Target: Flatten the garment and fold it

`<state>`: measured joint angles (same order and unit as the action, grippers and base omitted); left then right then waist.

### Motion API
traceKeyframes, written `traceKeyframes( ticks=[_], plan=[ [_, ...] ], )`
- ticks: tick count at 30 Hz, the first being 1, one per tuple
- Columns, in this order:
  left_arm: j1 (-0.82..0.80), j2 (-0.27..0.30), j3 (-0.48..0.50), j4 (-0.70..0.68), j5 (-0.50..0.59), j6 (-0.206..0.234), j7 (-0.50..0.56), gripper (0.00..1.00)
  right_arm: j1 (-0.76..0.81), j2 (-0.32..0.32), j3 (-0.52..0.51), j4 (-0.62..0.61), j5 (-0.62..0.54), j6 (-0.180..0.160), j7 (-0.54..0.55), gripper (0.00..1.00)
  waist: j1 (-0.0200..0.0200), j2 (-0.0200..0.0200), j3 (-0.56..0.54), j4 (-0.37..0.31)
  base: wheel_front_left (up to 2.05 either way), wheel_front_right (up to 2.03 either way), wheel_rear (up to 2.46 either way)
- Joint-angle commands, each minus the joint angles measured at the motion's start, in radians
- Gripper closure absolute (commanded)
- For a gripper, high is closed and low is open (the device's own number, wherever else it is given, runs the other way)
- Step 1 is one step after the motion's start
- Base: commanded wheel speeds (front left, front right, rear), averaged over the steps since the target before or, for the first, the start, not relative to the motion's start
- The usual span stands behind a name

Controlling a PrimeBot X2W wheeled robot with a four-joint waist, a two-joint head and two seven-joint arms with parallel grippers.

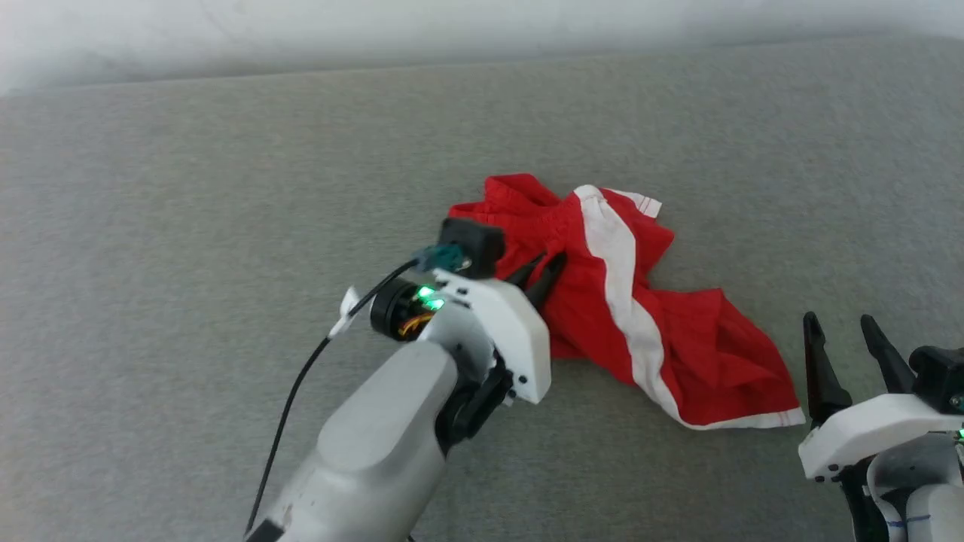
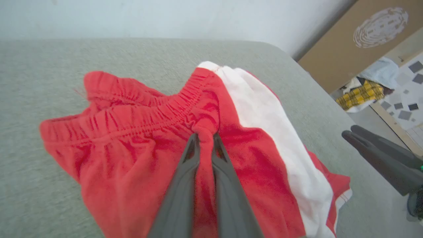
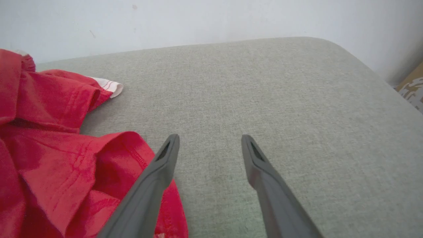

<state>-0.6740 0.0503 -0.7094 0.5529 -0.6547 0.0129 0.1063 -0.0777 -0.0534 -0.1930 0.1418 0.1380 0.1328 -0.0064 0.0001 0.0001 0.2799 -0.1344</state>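
**A:** Since the left wrist view sits closest, where do the red thin-fabric athletic shorts (image 1: 678, 339) lie against the left gripper (image 2: 205, 138)?

**B:** Right at its tips. The two long dark fingers are pinched together on a bunched fold of red cloth just below the gathered elastic waistband (image 2: 132, 115). The fold is squeezed between them and puckers the fabric around it.

**A:** And the rest of the shorts?

**B:** They lie crumpled on the grey woven fabric surface (image 1: 226, 226), a little right of the middle in the head view. The waistband end lies toward the far side, by the left gripper. A broad white side stripe (image 1: 621, 286) runs from there toward the white-trimmed hem (image 1: 753, 420), which lies nearer the robot, on the right.

**A:** What about the right gripper (image 1: 837, 324)?

**B:** Its fingers are spread wide with nothing between them. It sits over bare grey surface just beside the hem end of the shorts. In its own wrist view the red cloth lies to the left, and one finger overlaps the edge of it. I cannot tell whether that finger touches the cloth.
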Motion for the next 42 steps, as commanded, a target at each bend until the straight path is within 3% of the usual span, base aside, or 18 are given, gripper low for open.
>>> traceKeyframes(
  ticks=[1, 7, 11, 12, 13, 14, 20, 25, 30, 35, 42],
  plan=[
    [0.038, 0.011, 0.015, -0.025, -0.008, 0.01, -0.037, 1.0, 0.008, 0.003, -0.002, -0.009, -0.012, -0.002, 0.007, 0.0, -0.0001, -0.0001, -0.067, 0.087, 0.0, 0.0, 0.0],
    [0.263, 0.083, 0.1, -0.174, -0.084, 0.008, -0.201, 1.0, 0.048, 0.003, -0.003, -0.042, -0.021, -0.002, 0.037, 0.0, -0.0001, -0.0001, -0.106, 0.184, 0.0, 0.0, 0.0],
    [0.409, 0.136, 0.123, -0.175, -0.113, -0.006, -0.267, 1.0, 0.062, 0.003, 0.011, -0.055, -0.021, -0.002, 0.056, 0.0, -0.0001, -0.0001, -0.125, 0.228, 0.0, 0.0, 0.0],
    [0.433, 0.15, 0.118, -0.16, -0.103, 0.0, -0.275, 0.93, 0.064, 0.003, 0.017, -0.057, -0.021, -0.002, 0.06, 0.0, -0.0001, -0.0001, -0.129, 0.234, 0.0, 0.0, 0.0],
    [0.451, 0.161, 0.118, -0.141, -0.091, 0.016, -0.285, 0.25, 0.067, 0.003, 0.021, -0.059, -0.022, -0.002, 0.064, 0.0, -0.0001, -0.0001, -0.134, 0.241, 0.0, 0.0, 0.0],
    [0.466, 0.167, 0.119, -0.122, -0.083, 0.034, -0.291, 0.0, 0.069, 0.003, 0.024, -0.061, -0.022, -0.002, 0.067, 0.0, -0.0001, -0.0001, -0.139, 0.247, 0.0, 0.0, 0.0],
    [0.493, 0.182, 0.16, -0.14, -0.073, 0.082, -0.336, 0.0, 0.092, 0.003, 0.021, -0.069, -0.022, -0.002, 0.079, 0.0, -0.0001, -0.0001, -0.166, 0.27, 0.0, 0.0, 0.0],
    [0.507, 0.259, 0.195, -0.264, -0.041, 0.143, -0.326, 0.0, 0.103, 0.003, 0.027, -0.068, -0.016, -0.002, 0.08, 0.0, -0.0001, -0.0001, -0.184, 0.273, 0.0, 0.0, 0.0],
    [0.517, 0.369, 0.192, -0.433, 0.002, 0.207, -0.206, 0.0, 0.115, 0.003, 0.063, -0.066, -0.006, -0.002, 0.1, 0.0, -0.0001, -0.0001, -0.187, 0.271, 0.0, 0.0, 0.0],
    [0.53, 0.451, 0.163, -0.56, 0.056, 0.275, -0.071, 0.0, 0.128, -0.029, 0.183, -0.076, 0.037, -0.002, 0.2, 0.0, -0.0001, -0.0001, -0.182, 0.269, 0.0, 0.0, 0.0],
    [0.566, 0.45, 0.14, -0.653, 0.091, 0.341, -0.041, 0.0, 0.084, -0.137, 0.32, -0.05, 0.073, -0.002, 0.391, 0.0, -0.0001, -0.0001, -0.161, 0.287, 0.0, 0.0, 0.0]
  ],
)
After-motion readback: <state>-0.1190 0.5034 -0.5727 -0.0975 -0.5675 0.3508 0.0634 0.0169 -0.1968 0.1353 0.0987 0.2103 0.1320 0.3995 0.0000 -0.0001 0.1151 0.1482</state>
